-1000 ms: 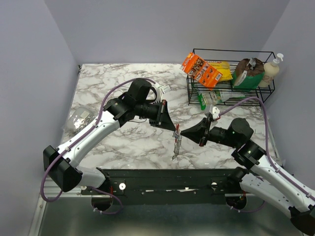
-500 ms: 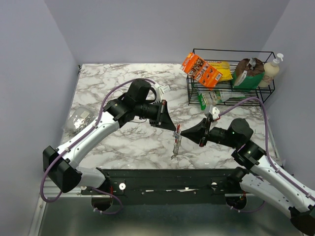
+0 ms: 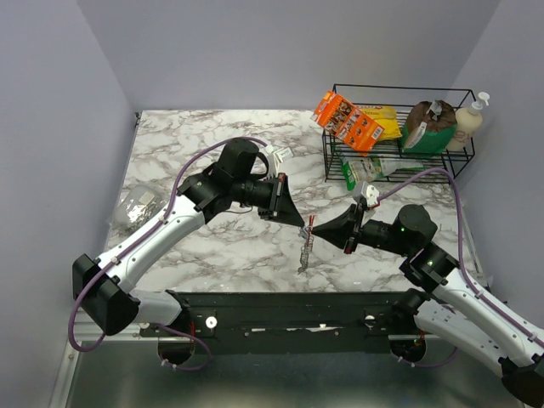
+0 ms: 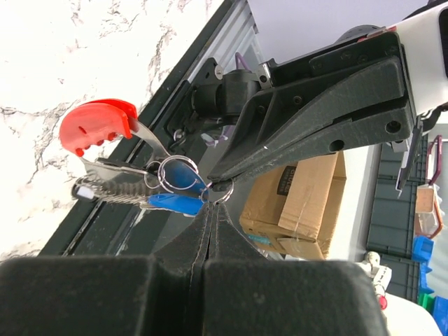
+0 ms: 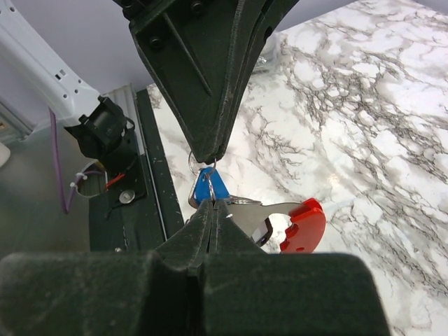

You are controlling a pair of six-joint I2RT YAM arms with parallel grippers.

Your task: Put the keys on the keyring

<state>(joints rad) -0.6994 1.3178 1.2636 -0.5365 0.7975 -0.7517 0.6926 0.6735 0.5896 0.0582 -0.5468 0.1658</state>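
The marble table (image 3: pixel 221 255) and the wire rack (image 3: pixel 399 87) at its far right look the same as one second ago, and the left gripper (image 3: pixel 161 225) has stayed in place. The right arm (image 3: pixel 459 297) has not moved, and the two black tips still meet almost point to point. The left arm rises from its base, bends at a high elbow and aims the left gripper (image 3: pixel 299 223) down and to the right. The right arm lies lower and holds the right gripper (image 3: pixel 313 229) nearly level, pointing left. Both pairs of fingers (image 4: pixel 182 245) (image 5: pixel 189 238) are pressed together and pinch the keyring (image 3: pixel 305 248), which hangs between the tips over the near middle of the table. Its red curved piece (image 4: pixel 98 126) sticks out to one side, and a key (image 5: pixel 208 187) with a blue head sits at the small wire ring (image 4: pixel 168 171), right beside both tips. Which part each tip grips I cannot tell. The print on the orange box (image 3: pixel 347 119) in the rack and on the cardboard box (image 4: pixel 301 189) is too small to read.
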